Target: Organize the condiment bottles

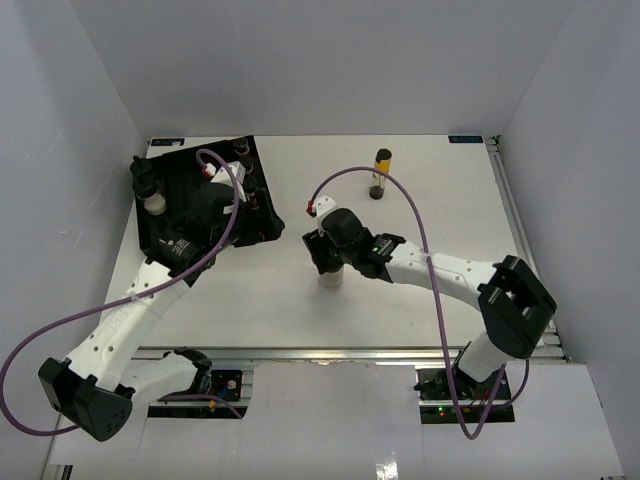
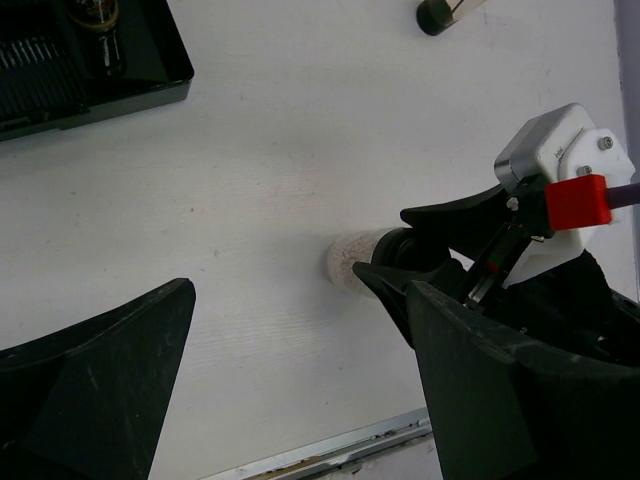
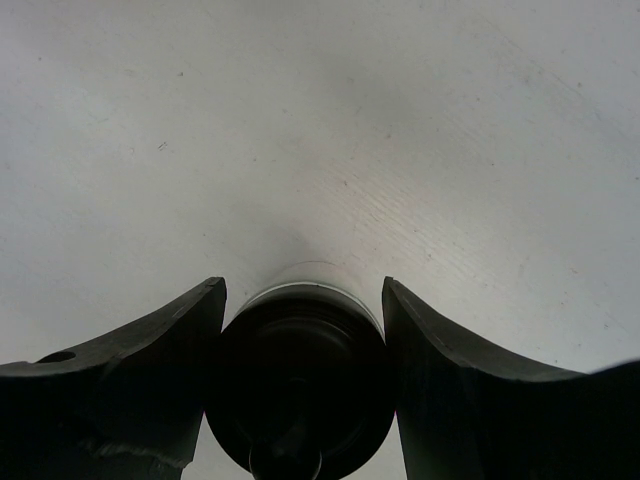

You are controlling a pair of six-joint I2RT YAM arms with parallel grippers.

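A small clear jar with pale contents [image 1: 330,279] and a black cap [image 3: 300,385] is held upright just above the white table. My right gripper [image 1: 329,252] comes down over it, its fingers [image 3: 150,370] pressed on both sides of the cap. The jar also shows in the left wrist view [image 2: 350,265]. My left gripper [image 1: 215,215] is open wide and empty [image 2: 300,290], held high over the right part of the black ribbed tray [image 1: 170,175]. A jar with pale contents [image 1: 152,195] and dark jars [image 1: 243,152] stand in the tray. The slim bottle with a yellow band [image 1: 381,172] stands far back.
The tray's corner [image 2: 150,85] lies to the left of the held jar. A metal rail [image 1: 340,352] runs along the table's near edge. White walls enclose the table on the left, back and right. Purple cables loop off both arms.
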